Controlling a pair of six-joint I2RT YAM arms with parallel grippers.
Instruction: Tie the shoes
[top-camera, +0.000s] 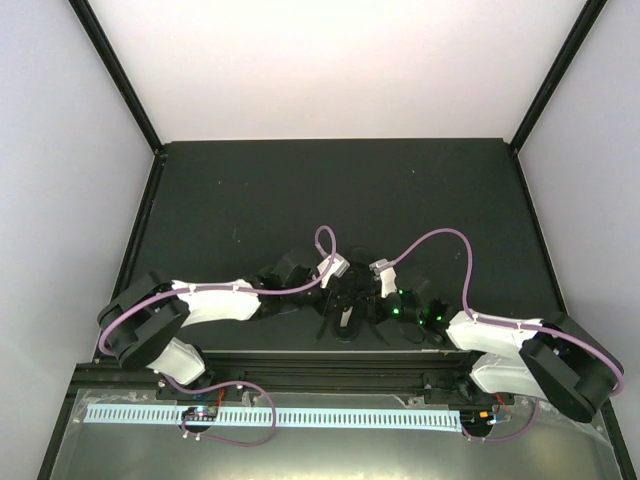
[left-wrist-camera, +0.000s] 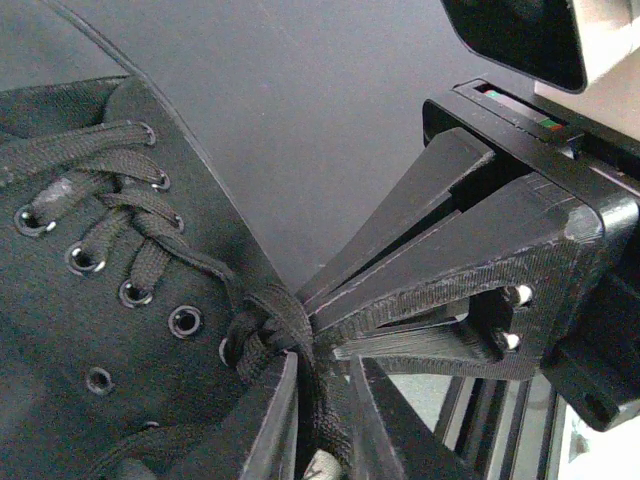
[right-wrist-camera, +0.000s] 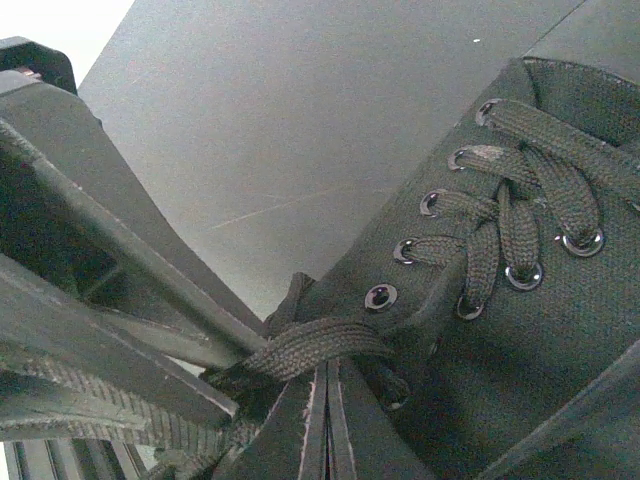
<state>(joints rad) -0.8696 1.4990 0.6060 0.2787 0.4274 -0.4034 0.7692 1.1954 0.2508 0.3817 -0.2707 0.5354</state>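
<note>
The right gripper is clamped shut on a flat lace right at its tips. The left gripper, tip to tip with it, pinches a strand in its narrow gap. Just beyond both lies the black shoe, its eyelet rows running away from them across the dark counter.

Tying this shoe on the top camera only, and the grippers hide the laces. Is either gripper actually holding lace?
Observer: Yes. The right gripper is shut, a flat lace pinched at its tips.
Operator: And the left?
Observer: The left gripper has a strand running down between its fingers, which close on it.
Operator: Is the shoe laced fully?
Observer: No. The eyelet nearest the grippers is empty.
</note>
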